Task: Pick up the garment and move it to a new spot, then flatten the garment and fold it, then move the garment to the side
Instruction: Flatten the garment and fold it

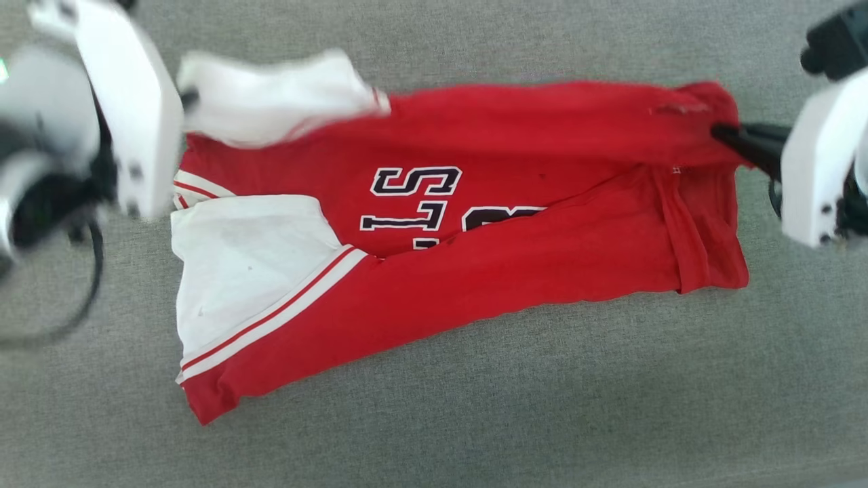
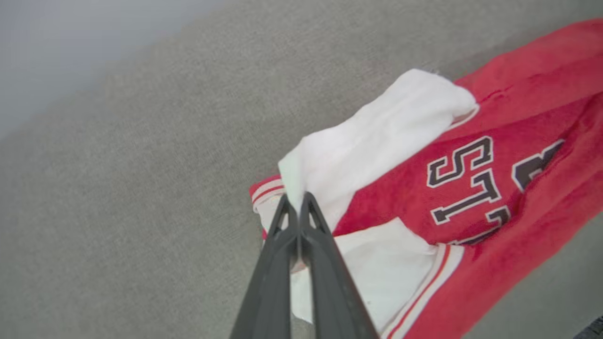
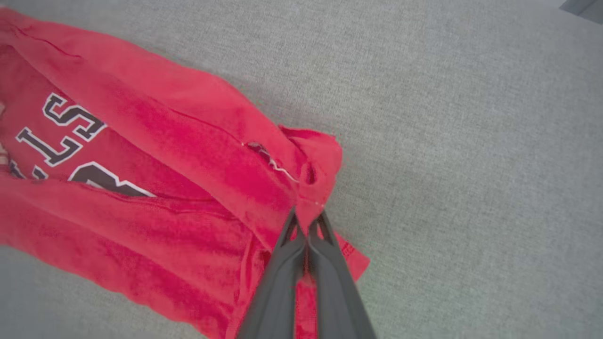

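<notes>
"Left wrist view first: how does the left claw (image 2: 297, 197) stand?" asks one.

"Its fingers are pressed together at the tips, pinching the edge of the far sleeve (image 2: 377, 136). That white sleeve is raised off the shirt (image 2: 494, 254) and hangs in a soft, puffy fold."

"And the right claw (image 3: 307, 217)?"

"Closed just as tight. Its two dark, tapered fingers nip the far right corner of the hem, where the red cloth bunches into a small crumpled peak."

"Where does the shirt lie?"

"Across the middle of the grey surface (image 1: 475, 420), neck end to the left and hem to the right, held along its far edge by both claws. The near side is folded up over the front, and that fold hides part of the black, white-edged lettering (image 1: 415, 181)."

"What about materials?"

"The red body looks soft and slightly fuzzy, with long creases running along the fold. The near sleeve (image 1: 237, 271) lies flat. It is plain white, bordered by a red-and-white striped band (image 1: 271, 312). The surface underneath is a fine, even, matte weave. The claw fingers look smooth and hard."
</notes>
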Tool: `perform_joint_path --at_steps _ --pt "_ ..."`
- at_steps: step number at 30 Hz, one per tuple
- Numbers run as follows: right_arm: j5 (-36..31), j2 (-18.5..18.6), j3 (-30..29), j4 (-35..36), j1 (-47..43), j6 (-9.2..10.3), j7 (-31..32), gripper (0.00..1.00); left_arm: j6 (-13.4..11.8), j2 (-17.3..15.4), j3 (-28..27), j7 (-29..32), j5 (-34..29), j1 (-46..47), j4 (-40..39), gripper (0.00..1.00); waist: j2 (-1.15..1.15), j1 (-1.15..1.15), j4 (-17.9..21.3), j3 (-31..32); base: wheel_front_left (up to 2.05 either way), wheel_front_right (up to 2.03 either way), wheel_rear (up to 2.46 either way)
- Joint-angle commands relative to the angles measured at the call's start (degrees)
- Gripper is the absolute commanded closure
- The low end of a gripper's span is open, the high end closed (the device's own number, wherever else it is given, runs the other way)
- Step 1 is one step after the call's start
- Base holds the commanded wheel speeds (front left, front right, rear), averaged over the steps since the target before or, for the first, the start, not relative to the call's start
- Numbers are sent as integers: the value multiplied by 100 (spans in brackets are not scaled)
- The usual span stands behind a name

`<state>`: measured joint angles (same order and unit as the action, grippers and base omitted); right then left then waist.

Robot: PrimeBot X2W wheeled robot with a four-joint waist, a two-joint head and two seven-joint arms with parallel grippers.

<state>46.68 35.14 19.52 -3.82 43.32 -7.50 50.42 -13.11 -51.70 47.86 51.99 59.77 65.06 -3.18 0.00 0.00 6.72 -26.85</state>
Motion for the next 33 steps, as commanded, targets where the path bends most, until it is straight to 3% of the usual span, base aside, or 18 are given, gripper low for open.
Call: perform_joint_path --at_steps 1,7,13,17,18,19,20,21,22,27,33 --pt "19 49 -129 191 -233 2 86 100 -236 -161 -17 26 71 -300 -428 100 0 0 -9 20 0 0 0" --pt "-99 12 -752 653 -1029 2 404 100 -1046 -672 65 -21 294 -1262 -1699 100 0 0 -53 47 0 0 0" --pt "-203 -299 -1078 610 -1530 2 491 100 -1359 -751 157 -267 470 -1930 -1935 100 0 0 -82 49 0 0 0" --pt "-313 -614 -1092 316 -1641 2 375 98 -1235 -564 210 -577 646 -2282 -1559 100 0 0 -86 65 0 0 0" --pt "-363 -671 -1071 227 -1619 2 318 76 -1207 -503 193 -675 688 -2331 -1396 83 0 0 -90 77 0 0 0" --pt "-412 -711 -1041 146 -1602 2 273 60 -1135 -462 206 -734 670 -2385 -1273 74 0 0 -96 98 0 0 0" --pt "-448 -746 -1009 67 -1596 2 232 28 -1069 -410 211 -811 678 -2421 -1178 56 0 0 -101 119 0 0 0" --pt "-455 -783 -989 16 -1589 2 190 0 -1016 -357 172 -924 705 -2441 -1084 13 0 0 -105 138 0 0 0" --pt "-450 -822 -986 -11 -1582 2 125 0 -995 -320 128 -1030 730 -2474 -999 0 0 0 -109 161 0 0 0" --pt "-324 -805 -1108 93 -1736 2 -42 0 -882 -327 -100 -1611 787 -2684 -1001 0 0 0 -147 297 0 0 0" --pt "-327 -780 -1732 351 -2045 2 -20 0 -812 -446 -491 -2694 712 -3124 -1353 0 0 0 -207 402 0 0 0"
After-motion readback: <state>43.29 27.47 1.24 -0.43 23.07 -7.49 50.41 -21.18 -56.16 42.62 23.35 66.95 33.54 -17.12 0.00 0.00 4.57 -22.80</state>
